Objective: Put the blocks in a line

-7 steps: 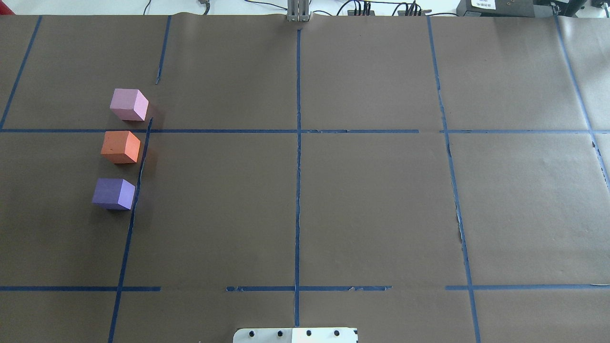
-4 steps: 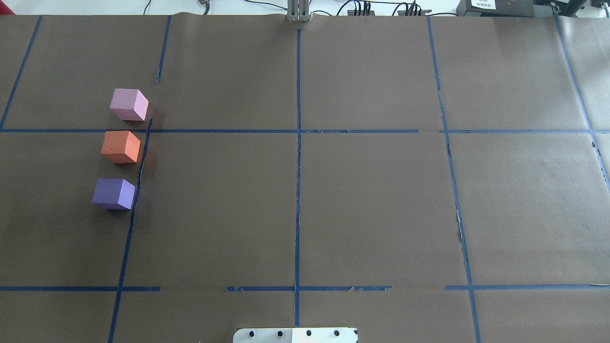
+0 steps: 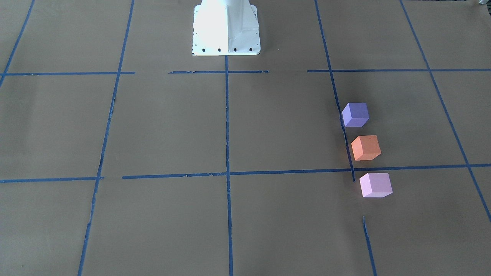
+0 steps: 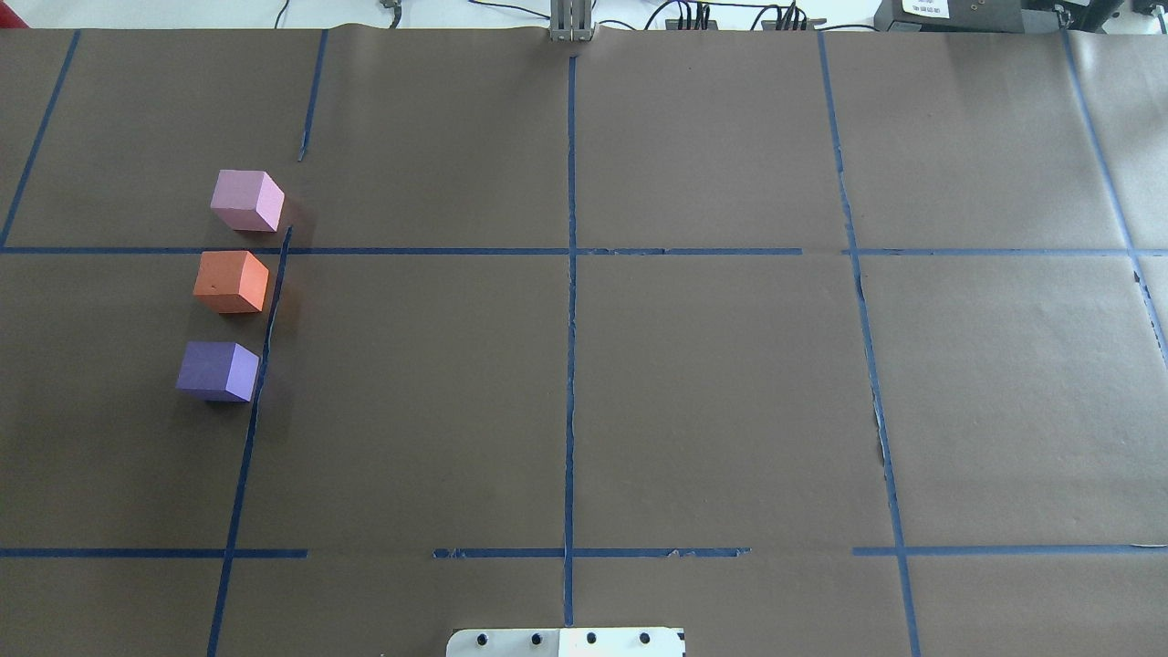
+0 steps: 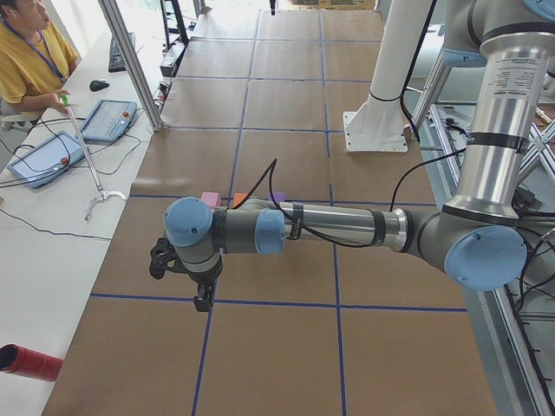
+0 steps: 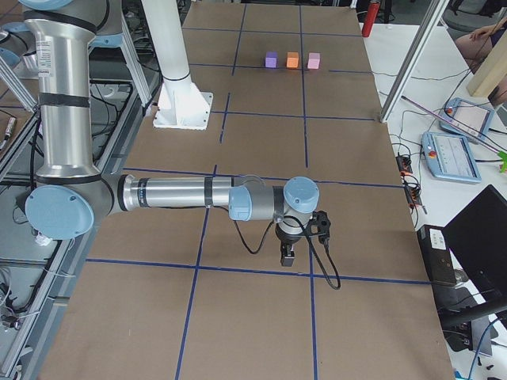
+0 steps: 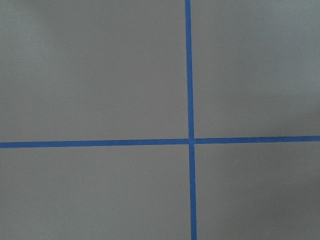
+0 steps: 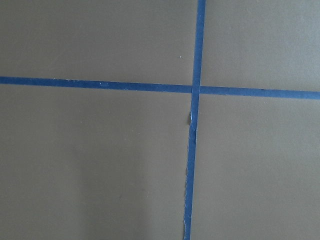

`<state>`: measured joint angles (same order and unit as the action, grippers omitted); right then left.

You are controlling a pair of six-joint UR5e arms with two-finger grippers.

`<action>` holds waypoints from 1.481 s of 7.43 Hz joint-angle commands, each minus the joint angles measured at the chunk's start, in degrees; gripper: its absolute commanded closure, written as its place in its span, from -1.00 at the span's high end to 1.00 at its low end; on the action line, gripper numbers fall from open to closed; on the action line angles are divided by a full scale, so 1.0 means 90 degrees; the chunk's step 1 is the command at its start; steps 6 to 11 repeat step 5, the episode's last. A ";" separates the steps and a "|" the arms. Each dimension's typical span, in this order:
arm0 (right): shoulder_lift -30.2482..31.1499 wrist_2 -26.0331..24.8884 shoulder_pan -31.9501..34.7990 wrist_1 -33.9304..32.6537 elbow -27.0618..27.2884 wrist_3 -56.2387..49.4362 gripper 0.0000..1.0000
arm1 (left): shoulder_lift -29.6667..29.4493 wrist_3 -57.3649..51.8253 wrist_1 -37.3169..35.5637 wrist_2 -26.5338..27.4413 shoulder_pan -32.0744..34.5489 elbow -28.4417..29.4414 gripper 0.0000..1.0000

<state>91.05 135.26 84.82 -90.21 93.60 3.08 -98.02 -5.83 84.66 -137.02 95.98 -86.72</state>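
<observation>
Left gripper and right gripper, each hanging over a blue tape crossing near opposite table ends (jaw opening cannot be told for either) — with pink block, orange block and purple block aligned, slightly apart, on the robot's left.

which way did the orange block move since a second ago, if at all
No. The orange block stays just left of the same tape line.
</observation>
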 commanded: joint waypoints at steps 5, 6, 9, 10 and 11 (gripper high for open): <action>0.0000 0.0000 0.0000 0.0004 0.0000 0.0000 1.00 | -0.0008 -0.0026 0.0036 -0.0001 -0.0010 -0.0090 0.99; 0.0000 0.0000 0.0000 0.0004 0.0000 0.0000 1.00 | -0.0008 -0.0026 0.0036 -0.0001 -0.0010 -0.0090 0.99; 0.0000 0.0000 0.0000 0.0004 0.0000 0.0000 1.00 | -0.0008 -0.0026 0.0036 -0.0001 -0.0010 -0.0090 0.99; 0.0000 0.0000 0.0000 0.0004 0.0000 0.0000 1.00 | -0.0008 -0.0026 0.0036 -0.0001 -0.0010 -0.0090 0.99; 0.0000 0.0000 0.0000 0.0004 0.0000 0.0000 1.00 | -0.0008 -0.0026 0.0036 -0.0001 -0.0010 -0.0090 0.99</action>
